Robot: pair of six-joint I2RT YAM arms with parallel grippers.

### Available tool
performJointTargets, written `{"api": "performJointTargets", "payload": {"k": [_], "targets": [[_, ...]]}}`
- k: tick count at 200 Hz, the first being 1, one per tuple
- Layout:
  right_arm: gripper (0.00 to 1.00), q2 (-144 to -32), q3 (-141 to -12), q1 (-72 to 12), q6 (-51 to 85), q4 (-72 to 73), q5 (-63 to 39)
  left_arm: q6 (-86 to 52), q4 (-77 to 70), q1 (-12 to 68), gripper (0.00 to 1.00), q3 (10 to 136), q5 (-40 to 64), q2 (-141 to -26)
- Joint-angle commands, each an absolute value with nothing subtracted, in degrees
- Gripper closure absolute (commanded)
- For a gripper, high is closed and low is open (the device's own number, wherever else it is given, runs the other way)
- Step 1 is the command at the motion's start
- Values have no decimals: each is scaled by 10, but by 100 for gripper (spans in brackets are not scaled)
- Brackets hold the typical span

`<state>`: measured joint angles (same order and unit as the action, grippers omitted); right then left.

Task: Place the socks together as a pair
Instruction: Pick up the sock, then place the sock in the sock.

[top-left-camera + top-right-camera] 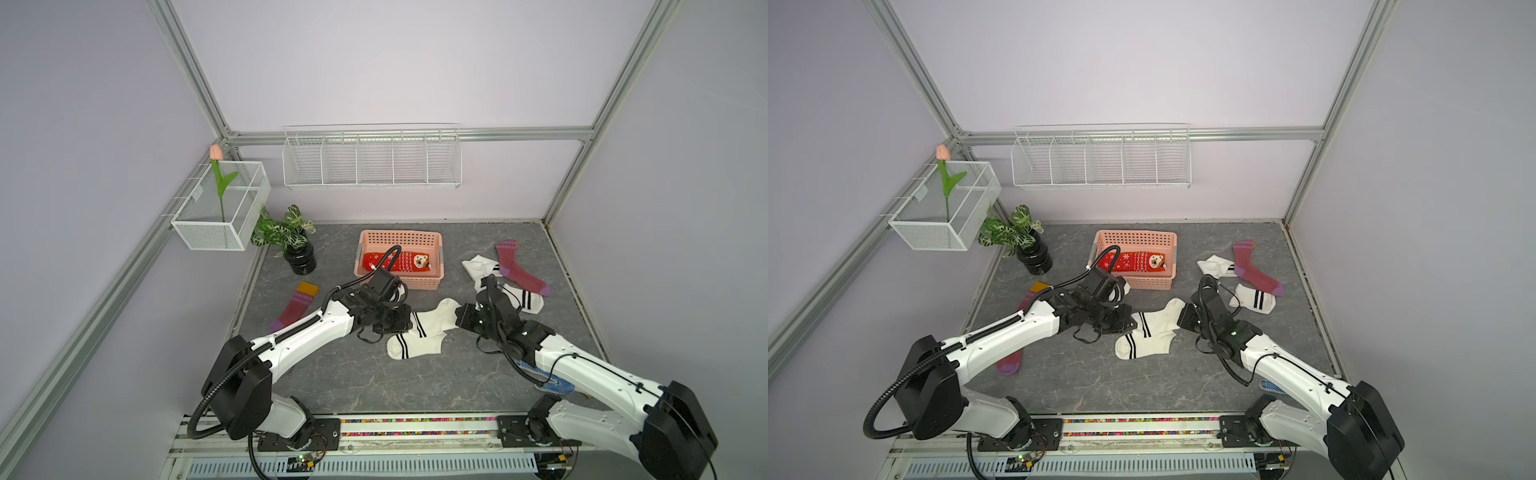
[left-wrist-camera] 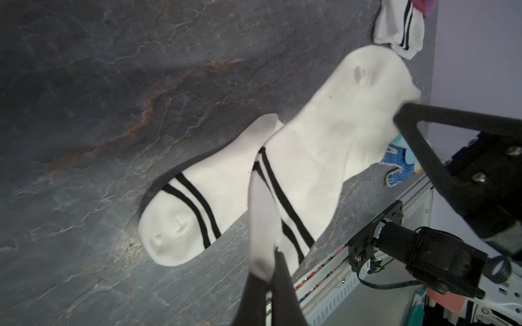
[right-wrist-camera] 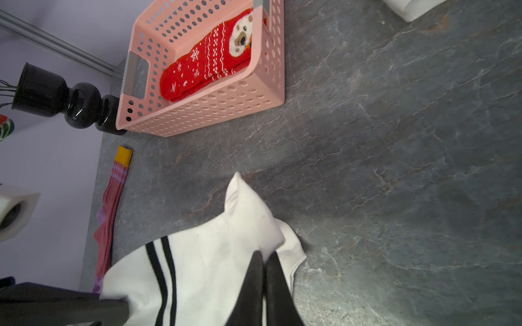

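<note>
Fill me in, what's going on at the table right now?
Both arms are on one white sock with black stripes. The left gripper pinches one end and the right gripper the other, stretching it over a matching sock lying on the grey stone-look table. The red snowflake socks already lie in the pink perforated plastic basket. The ribbed maroon socks lie apart, one beside the left arm, the other beyond the right gripper.

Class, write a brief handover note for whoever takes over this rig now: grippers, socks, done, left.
Left gripper, right gripper: both shut on one white striped sock, held over a second striped sock on the table.
Done: red snowflake socks in the pink basket.
To do: lay held sock on its match; join left-edge maroon sock with far-right maroon sock; beside it, a third striped sock and a crumpled white sock.
</note>
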<state>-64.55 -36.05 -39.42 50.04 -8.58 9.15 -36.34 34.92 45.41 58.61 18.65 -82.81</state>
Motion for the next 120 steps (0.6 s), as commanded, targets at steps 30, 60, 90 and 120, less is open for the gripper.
{"api": "performJointTargets", "payload": {"k": [30, 60, 90, 120], "targets": [[93, -694, -345, -436, 532, -47, 129, -336, 369, 455, 100, 556, 160, -827], [93, -712, -327, -453, 544, -20, 138, -332, 366, 455, 100, 533, 157, -822], [93, -730, -290, -466, 569, 43, 147, -334, 351, 455, 100, 499, 153, -817], [93, -758, -280, -478, 575, 94, 150, -334, 346, 455, 100, 486, 131, -815]]}}
